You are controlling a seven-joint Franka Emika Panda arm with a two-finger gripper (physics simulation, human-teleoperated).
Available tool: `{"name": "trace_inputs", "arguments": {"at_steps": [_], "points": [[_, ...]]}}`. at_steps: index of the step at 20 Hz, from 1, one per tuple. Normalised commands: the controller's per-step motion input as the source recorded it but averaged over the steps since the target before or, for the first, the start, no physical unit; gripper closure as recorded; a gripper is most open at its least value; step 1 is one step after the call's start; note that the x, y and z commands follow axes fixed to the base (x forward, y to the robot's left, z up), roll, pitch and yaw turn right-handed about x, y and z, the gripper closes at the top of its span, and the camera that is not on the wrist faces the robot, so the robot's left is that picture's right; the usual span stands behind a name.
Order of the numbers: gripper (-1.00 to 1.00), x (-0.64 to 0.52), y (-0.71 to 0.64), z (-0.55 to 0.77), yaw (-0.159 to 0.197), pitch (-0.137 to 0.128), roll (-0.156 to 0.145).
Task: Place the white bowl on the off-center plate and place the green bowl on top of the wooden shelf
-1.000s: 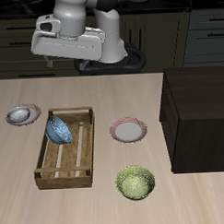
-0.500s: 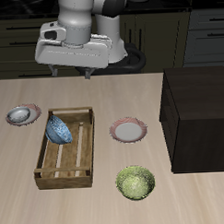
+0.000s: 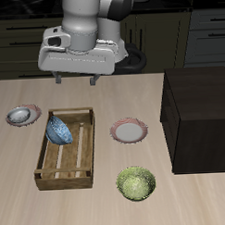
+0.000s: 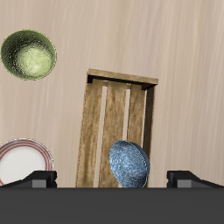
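Two fingers (image 3: 75, 82) apart, empty, high above crate (image 3: 65, 149); white bowl (image 3: 22, 115) well aside.

- table (image 3: 183, 199): pale wood grain, matt
- slatted crate (image 3: 65, 149): light wood, unfinished look
- wooden shelf (image 3: 200, 115): v. dark, matt
- green bowl (image 3: 136, 184): mottled, slight gloss
- blue-patterned bowl (image 4: 129, 164): speckled, glazed look

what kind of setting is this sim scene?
Probably a kitchen, rendered in simulation: dark cabinet fronts with drawer handles run behind a light wooden table holding tableware, such as a green bowl and a pink-rimmed plate.
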Motion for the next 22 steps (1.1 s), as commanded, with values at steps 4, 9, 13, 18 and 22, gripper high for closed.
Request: {"name": "trace_inputs", "arguments": {"at_steps": [4, 9, 13, 18, 22], "points": [[-1.00, 0.25, 0.10, 0.04, 0.001, 0.007, -0.017], [-1.00, 0.26, 0.20, 0.06, 0.024, -0.010, 0.014], [-1.00, 0.32, 0.16, 0.07, 0.002, 0.012, 0.002], [-1.00, 0.20, 0.17, 0.02, 0.024, -0.010, 0.011], [-1.00, 0.15, 0.20, 0.02, -0.005, 0.011, 0.000]]}}
